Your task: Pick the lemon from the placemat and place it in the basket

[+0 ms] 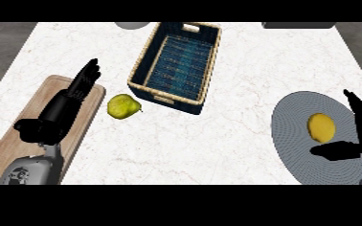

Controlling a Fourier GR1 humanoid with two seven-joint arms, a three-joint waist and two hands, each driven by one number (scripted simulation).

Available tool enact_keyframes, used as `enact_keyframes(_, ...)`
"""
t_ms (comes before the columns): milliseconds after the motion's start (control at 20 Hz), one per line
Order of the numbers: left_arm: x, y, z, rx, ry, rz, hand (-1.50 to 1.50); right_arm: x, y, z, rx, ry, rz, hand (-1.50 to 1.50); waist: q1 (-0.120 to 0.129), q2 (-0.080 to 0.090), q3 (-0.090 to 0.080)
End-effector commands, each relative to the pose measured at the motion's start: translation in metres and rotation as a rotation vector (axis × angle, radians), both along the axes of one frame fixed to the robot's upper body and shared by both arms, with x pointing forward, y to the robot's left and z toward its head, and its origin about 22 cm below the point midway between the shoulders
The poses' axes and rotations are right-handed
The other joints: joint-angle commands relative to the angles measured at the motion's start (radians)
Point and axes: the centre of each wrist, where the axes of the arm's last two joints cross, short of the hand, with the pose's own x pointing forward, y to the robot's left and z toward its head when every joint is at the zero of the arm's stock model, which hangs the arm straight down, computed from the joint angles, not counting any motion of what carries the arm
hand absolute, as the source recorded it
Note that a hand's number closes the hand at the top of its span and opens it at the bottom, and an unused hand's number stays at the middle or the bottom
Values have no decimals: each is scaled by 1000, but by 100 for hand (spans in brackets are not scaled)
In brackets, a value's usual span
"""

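Close the spread right hand (339, 151) round the lemon (322, 127) on the placemat (293, 139). Lift straight, then carry to the basket (170, 99) at ten o'clock.

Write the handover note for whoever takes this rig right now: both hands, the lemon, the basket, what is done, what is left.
Left hand: open, fingers straight, over the light wooden cutting board at the left.
Right hand: open at the right edge, thumb and fingers either side of the oval yellow lemon, not closed on it.
Lemon: lying on the round grey placemat.
Dark blue woven basket with tan rim: holds nothing.
Yellow-green fruit beside the basket: leave it.
Done: approach. Left: grasp, lift, carry, release in the basket.
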Motion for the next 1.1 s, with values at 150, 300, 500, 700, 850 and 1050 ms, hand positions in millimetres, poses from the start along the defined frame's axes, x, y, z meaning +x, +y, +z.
enact_keyframes(150,-11,-7,4,-8,-1,0,0,13,1,-11,-8,37,-17,-150,0,0,0)
enact_keyframes(300,8,-6,-10,-10,-6,-12,0,15,18,-35,-10,67,-17,-150,-2,1,0)
enact_keyframes(500,-6,-4,3,-2,-4,7,0,10,-19,-48,1,101,-45,-150,1,0,0)
enact_keyframes(700,-7,-8,2,14,-9,1,0,14,-5,-43,26,119,-36,-150,-1,0,0)
enact_keyframes(850,8,11,-2,-13,-1,-10,0,18,4,-70,37,145,-18,-150,0,1,0)
enact_keyframes(1050,11,10,21,-1,-7,0,0,30,-4,-67,60,185,28,150,2,1,0)
